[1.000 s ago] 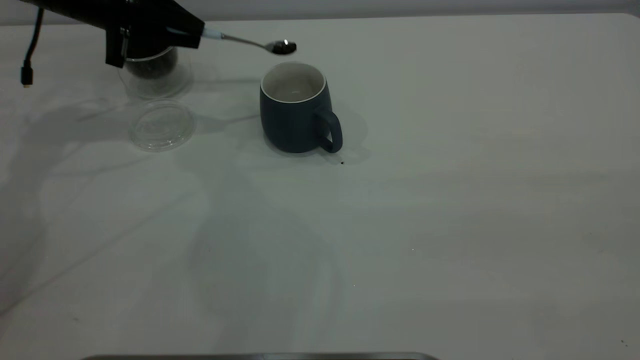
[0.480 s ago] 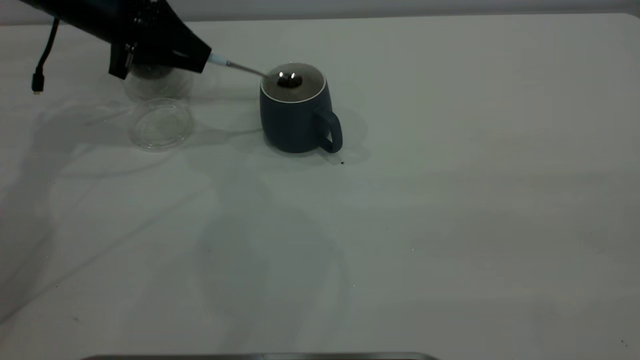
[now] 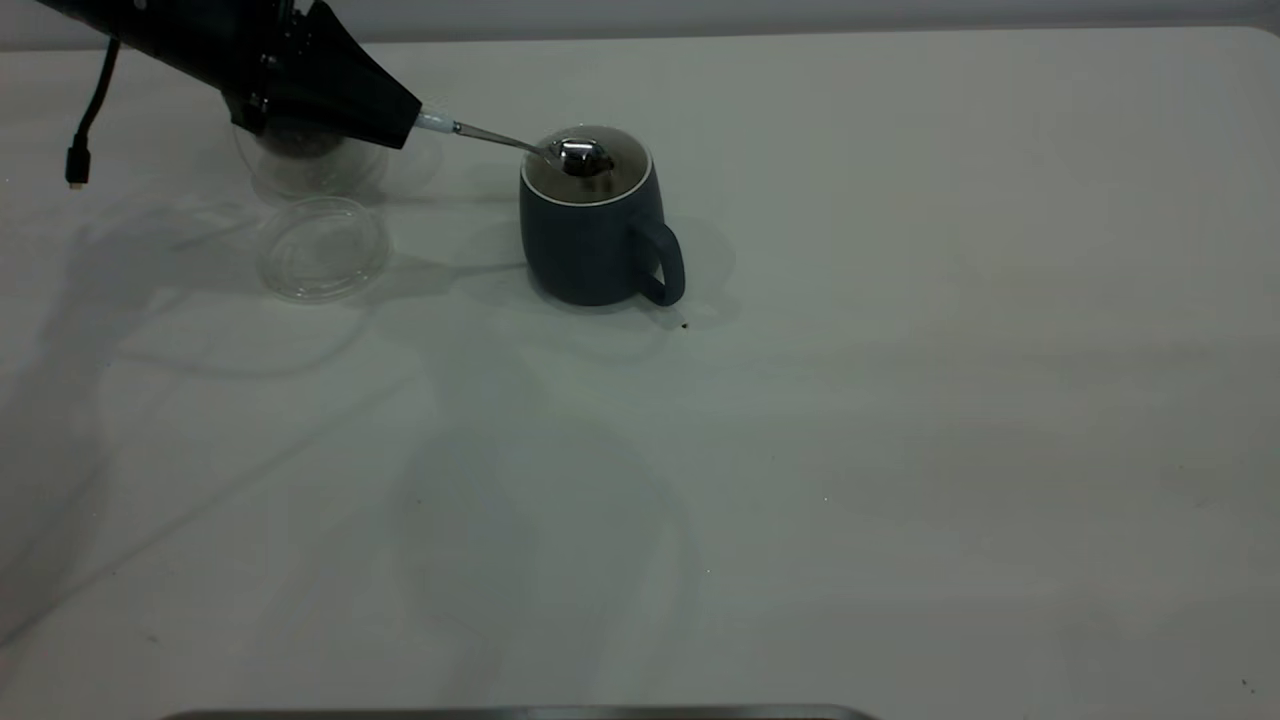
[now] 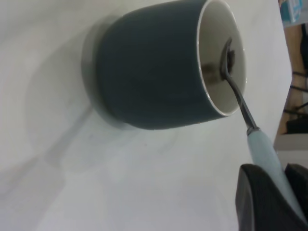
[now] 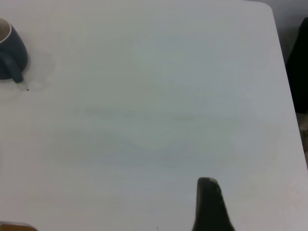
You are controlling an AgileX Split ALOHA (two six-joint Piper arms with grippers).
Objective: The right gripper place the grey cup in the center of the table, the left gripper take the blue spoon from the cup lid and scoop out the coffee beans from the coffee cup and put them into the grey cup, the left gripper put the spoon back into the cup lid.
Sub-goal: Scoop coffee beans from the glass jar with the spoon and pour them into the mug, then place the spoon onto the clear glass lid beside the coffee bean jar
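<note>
At far left of the table (image 3: 900, 400), item one: my left gripper (image 3: 385, 110), closed on the pale handle of the blue spoon (image 3: 520, 145), held low and slanted so the shaft reaches across to the mug without my arm crossing over it.

Item two, beneath and behind that gripper: the coffee cup (image 3: 305, 165), clear glass, partly hidden by my arm; dark coffee beans (image 3: 300, 145) show dimly inside it. It sits close by, I judge, so each scoop is a short trip.

Item three, just in front of the glass: the cup lid (image 3: 322, 248), flat on the table, nothing on it, waiting as the spoon's resting place.

Item four, right of the lid, near the table's middle: the grey cup (image 3: 595, 235), upright, handle towards the front right. The spoon bowl is inside the rim, turned on edge as the left wrist view shows it, a tilt that suits tipping the load out. Whether beans lie at the bottom I cannot tell.

Item five: one dark speck (image 3: 684, 324) on the table just beside the mug's handle, possibly a stray bean.

Item six: my right gripper (image 5: 209, 207), idle over the bare right half; only one dark fingertip shows, but it is part open.

Surface: plain off-white, matte, soft shadows, rounded far corner.
</note>
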